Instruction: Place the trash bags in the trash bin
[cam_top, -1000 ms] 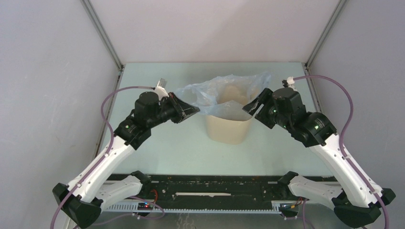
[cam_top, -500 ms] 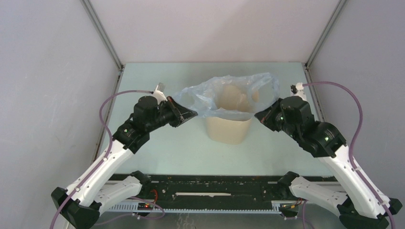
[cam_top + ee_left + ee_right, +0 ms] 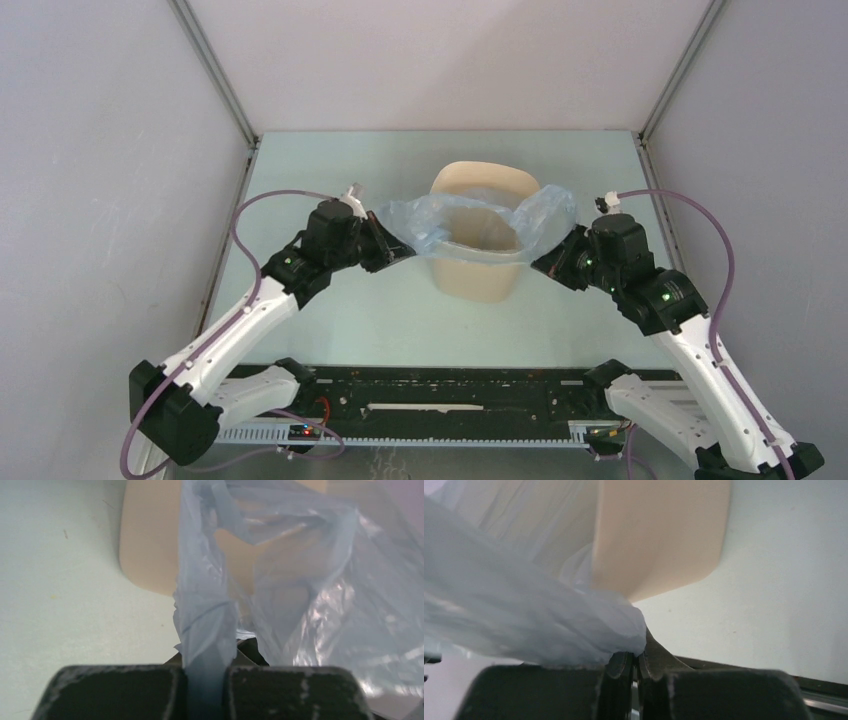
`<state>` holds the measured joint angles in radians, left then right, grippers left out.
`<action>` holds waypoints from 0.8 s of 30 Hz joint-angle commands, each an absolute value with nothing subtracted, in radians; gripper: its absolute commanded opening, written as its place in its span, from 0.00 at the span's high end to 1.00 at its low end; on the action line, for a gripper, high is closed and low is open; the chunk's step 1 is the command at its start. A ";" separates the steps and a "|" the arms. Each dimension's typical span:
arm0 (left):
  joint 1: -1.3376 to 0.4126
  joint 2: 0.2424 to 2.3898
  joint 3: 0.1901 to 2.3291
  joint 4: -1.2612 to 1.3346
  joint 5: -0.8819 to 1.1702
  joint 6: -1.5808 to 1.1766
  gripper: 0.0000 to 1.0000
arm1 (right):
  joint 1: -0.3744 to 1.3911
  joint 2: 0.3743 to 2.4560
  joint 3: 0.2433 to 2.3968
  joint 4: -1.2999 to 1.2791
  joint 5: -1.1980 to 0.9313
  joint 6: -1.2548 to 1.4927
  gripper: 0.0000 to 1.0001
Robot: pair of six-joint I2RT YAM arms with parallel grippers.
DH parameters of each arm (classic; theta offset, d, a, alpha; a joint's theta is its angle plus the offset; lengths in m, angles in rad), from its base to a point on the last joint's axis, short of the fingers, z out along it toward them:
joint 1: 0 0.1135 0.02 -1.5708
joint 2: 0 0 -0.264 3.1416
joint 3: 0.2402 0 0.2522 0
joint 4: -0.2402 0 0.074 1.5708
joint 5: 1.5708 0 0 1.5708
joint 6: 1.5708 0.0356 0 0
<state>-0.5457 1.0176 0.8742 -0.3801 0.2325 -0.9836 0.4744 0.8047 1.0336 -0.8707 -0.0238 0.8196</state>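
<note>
Your left gripper was pinched shut on the left edge of the bag, and your right gripper was clamped on its right edge. You had the bag stretched between them over the near half of the bin, sagging into the mouth, with the far rim bare. Had you spread the arms wider, the thin film could have torn or slipped from a pinch. Dragging it against the rim could have tipped the bin.
</note>
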 commanded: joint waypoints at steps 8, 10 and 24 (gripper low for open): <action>-0.518 1.182 1.036 -0.460 0.265 -0.693 0.77 | 0.331 0.830 0.992 -0.823 -0.258 0.498 0.55; -0.518 1.142 1.014 -0.462 0.273 -0.678 0.64 | 0.331 0.786 0.998 -0.848 -0.310 0.463 0.45; -0.518 0.902 0.982 -0.610 0.295 -0.569 0.19 | 0.332 0.600 1.161 -1.149 -0.352 0.359 0.18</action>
<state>-0.5220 0.9764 0.9821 -0.5404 0.2752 -0.6586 0.3351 0.6155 1.0931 -1.0470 -0.3576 0.4171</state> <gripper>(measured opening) 0.782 0.823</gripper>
